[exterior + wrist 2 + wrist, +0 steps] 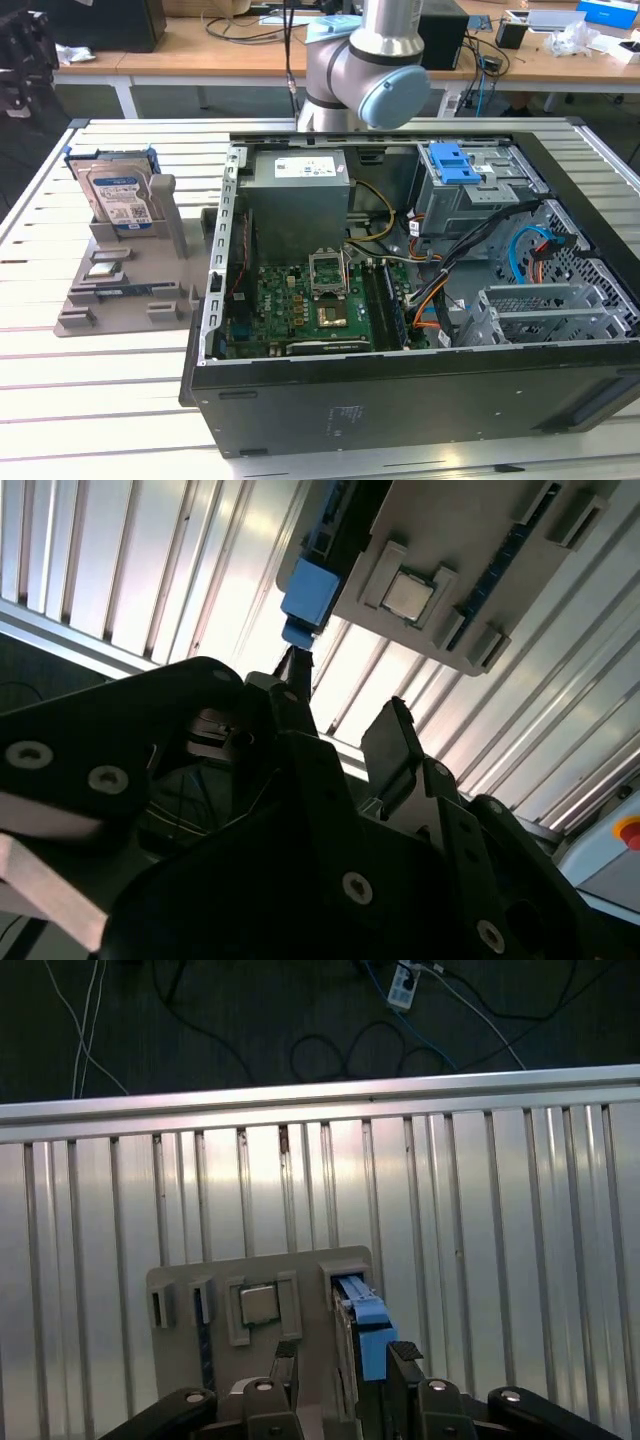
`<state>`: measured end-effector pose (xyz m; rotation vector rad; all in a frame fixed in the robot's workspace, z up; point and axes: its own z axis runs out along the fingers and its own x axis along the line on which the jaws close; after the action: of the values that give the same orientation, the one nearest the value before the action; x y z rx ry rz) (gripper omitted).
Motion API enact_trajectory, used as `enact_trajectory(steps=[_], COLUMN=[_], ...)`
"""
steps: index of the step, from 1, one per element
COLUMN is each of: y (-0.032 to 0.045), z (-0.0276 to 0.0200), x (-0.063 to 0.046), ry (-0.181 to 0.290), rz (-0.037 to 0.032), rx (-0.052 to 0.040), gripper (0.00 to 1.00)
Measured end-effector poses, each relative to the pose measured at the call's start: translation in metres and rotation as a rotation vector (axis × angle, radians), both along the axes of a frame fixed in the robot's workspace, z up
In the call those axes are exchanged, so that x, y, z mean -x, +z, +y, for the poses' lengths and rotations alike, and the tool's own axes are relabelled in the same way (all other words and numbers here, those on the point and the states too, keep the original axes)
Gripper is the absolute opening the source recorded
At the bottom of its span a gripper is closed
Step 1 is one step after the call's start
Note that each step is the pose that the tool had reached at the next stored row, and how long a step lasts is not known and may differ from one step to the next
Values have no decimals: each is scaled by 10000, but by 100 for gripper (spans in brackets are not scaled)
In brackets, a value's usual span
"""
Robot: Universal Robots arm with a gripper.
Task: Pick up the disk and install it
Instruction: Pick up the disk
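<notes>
In the first wrist view the gripper [345, 1350] hangs with jaws spread and empty. Its fingertips [404, 1353] are lined up either side of the disk [368, 1332] beyond, apparently clear of it (blue bracket edge-on). The disk stands upright in the grey holder [172, 215], upper left of the exterior view, outside the open computer case [400, 395]. By my reading, pickup and installation are both still undone.

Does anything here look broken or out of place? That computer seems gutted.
Nothing looks damaged or spilled. The computer case lies open on its side. The disk stands upright in its grey stand beside it, with the open claw near its blue bracket.
</notes>
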<state>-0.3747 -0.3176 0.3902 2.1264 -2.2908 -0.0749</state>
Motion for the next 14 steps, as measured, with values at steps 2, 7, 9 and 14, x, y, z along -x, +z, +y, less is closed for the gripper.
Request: enact_trajectory(steps=[2,7,9,14], y=[0,-2,-4,-5], z=[36,135,181,269], x=[-1,-8,-12,-18], ry=[0,0,0,1], rz=[0,0,-1,0], rx=[0,0,0,1], gripper=[48,48,48,48])
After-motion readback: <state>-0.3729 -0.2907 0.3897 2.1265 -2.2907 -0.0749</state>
